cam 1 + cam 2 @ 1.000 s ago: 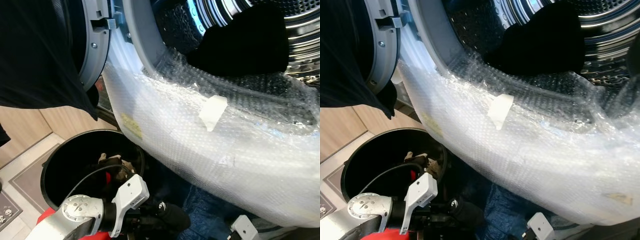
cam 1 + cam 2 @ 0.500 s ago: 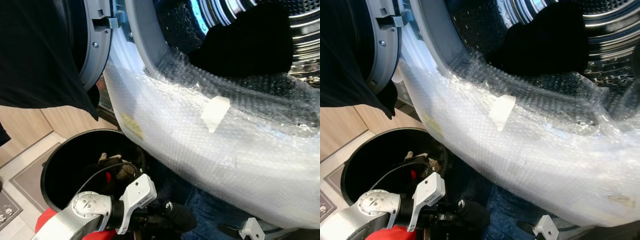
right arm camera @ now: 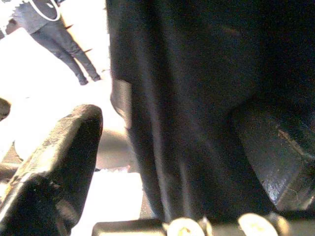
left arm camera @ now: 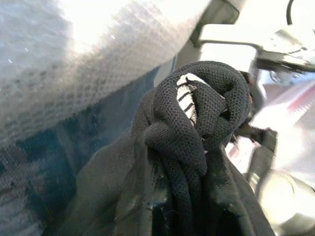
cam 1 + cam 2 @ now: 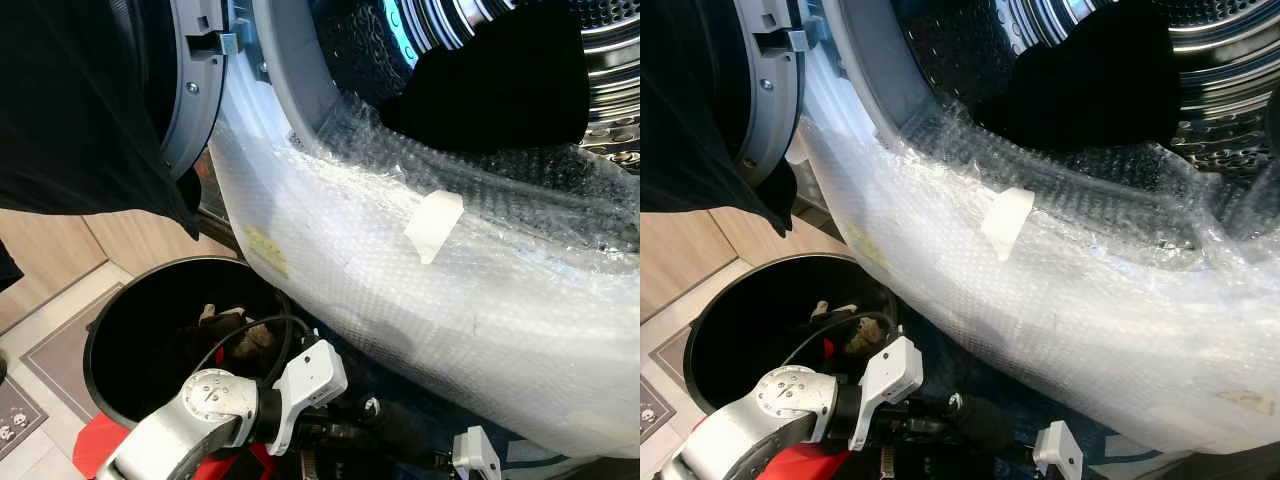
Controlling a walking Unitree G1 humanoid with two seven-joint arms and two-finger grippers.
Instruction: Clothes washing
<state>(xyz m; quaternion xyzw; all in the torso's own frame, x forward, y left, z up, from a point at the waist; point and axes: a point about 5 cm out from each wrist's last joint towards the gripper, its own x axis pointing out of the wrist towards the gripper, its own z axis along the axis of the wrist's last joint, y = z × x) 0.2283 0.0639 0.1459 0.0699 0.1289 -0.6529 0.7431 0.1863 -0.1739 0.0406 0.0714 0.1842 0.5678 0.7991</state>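
The washing machine's steel drum (image 5: 600,60) stands open, and a black garment (image 5: 490,85) lies inside it. Bubble wrap (image 5: 420,270) covers the lower rim and front. Low under that front, my left gripper (image 5: 390,432) is shut on a bunched black knit garment (image 4: 197,123) beside blue cloth (image 4: 59,142). Right of it, the white part of my right wrist (image 5: 468,452) shows. My right gripper (image 3: 162,172) is open, with dark cloth (image 3: 187,98) hanging between its fingers (image 3: 54,162).
A round black basket (image 5: 100,345) with a few clothes in it stands on the floor at the lower left. A black garment (image 5: 70,110) hangs over the open grey door (image 5: 190,90). Something red (image 5: 105,452) lies under my left arm. A person's legs (image 3: 64,44) stand farther off.
My left arm has reached to the right from the basket, carrying the black garment under the machine's front. The white part of my right wrist has shifted a little left.
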